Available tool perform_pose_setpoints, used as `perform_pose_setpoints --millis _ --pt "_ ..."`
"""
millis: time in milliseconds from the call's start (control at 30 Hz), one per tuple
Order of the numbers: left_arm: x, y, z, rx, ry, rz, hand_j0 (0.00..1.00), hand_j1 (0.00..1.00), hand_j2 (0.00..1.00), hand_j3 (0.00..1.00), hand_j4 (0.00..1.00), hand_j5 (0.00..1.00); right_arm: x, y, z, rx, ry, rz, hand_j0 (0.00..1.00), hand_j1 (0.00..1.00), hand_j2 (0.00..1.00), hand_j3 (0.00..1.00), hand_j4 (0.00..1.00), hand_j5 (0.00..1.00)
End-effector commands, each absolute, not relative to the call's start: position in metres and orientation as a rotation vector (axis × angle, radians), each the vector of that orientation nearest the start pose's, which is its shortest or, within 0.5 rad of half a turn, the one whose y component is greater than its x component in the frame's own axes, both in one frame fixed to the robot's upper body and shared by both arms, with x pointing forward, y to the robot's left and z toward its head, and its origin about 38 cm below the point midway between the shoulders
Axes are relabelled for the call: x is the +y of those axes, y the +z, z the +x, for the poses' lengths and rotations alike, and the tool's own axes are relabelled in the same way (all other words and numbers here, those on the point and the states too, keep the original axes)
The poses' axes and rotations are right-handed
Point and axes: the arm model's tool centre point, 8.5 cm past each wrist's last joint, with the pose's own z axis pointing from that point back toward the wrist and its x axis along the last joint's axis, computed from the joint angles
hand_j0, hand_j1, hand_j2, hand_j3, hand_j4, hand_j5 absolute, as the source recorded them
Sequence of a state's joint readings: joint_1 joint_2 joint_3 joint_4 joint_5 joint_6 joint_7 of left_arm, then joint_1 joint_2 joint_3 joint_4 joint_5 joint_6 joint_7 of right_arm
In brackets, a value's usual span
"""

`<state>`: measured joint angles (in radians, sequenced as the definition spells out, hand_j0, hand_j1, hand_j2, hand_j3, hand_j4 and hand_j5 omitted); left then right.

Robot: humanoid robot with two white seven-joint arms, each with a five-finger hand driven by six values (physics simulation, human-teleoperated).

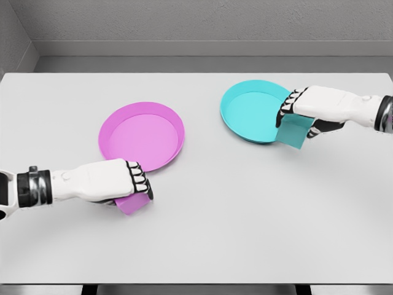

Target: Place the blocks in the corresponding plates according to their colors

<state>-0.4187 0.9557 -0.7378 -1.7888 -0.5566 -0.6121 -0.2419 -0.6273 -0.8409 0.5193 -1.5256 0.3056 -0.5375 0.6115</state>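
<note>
A pink plate [142, 136] lies left of the table's middle and a teal plate [253, 110] lies to its right, farther back. My left hand [136, 182] is shut on a pink block [134, 203], just in front of the pink plate's near rim. My right hand [293, 107] is shut on a teal block [293, 131], held at the right edge of the teal plate. Each block is partly hidden by the fingers around it.
The white table [209, 239] spans the whole view, with its front edge near the bottom of the picture. A grey wall [196, 24] rises behind its far edge.
</note>
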Motion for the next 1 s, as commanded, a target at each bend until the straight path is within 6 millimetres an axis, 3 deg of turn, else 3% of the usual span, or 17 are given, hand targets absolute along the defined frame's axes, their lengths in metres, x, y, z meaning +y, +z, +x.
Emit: perform_pose_setpoints --millis 0,133,500,633,667,767,967 --pt "0.257 0.174 0.334 1.997 2.847 -0.303 0.51 0.51 0.51 0.51 0.51 0.51 -0.302 0.236 0.438 -1.439 2.005 -0.368 0.55 0.55 0.55 0.55 0.55 0.55" --pt "0.262 0.189 0.342 1.987 2.837 -0.344 0.51 0.51 0.51 0.51 0.51 0.51 -0.297 0.236 0.451 -1.443 1.985 -0.363 0.55 0.55 0.55 0.55 0.55 0.55" --pt "0.260 0.217 0.370 1.988 2.772 -0.477 0.51 0.51 0.51 0.51 0.51 0.51 -0.281 0.261 0.483 -1.493 1.904 -0.414 0.54 0.54 0.54 0.54 0.54 0.54" --pt "0.244 0.207 0.395 1.993 2.785 -0.453 0.51 0.51 0.51 0.51 0.51 0.51 -0.275 0.265 0.492 -1.494 1.894 -0.432 0.55 0.55 0.55 0.55 0.55 0.55" --pt "0.240 0.205 0.400 1.999 2.786 -0.450 0.51 0.51 0.51 0.51 0.51 0.51 -0.276 0.266 0.492 -1.494 1.895 -0.434 0.59 0.59 0.59 0.59 0.59 0.59" --pt "0.237 0.201 0.418 2.021 2.803 -0.477 0.51 0.51 0.51 0.51 0.51 0.51 -0.277 0.266 0.491 -1.493 1.893 -0.437 1.00 1.00 1.00 1.00 1.00 1.00" --pt "0.230 0.193 0.437 2.013 2.838 -0.486 0.52 0.52 0.52 0.52 0.52 0.52 -0.287 0.273 0.482 -1.508 1.908 -0.456 1.00 1.00 1.00 1.00 1.00 1.00"
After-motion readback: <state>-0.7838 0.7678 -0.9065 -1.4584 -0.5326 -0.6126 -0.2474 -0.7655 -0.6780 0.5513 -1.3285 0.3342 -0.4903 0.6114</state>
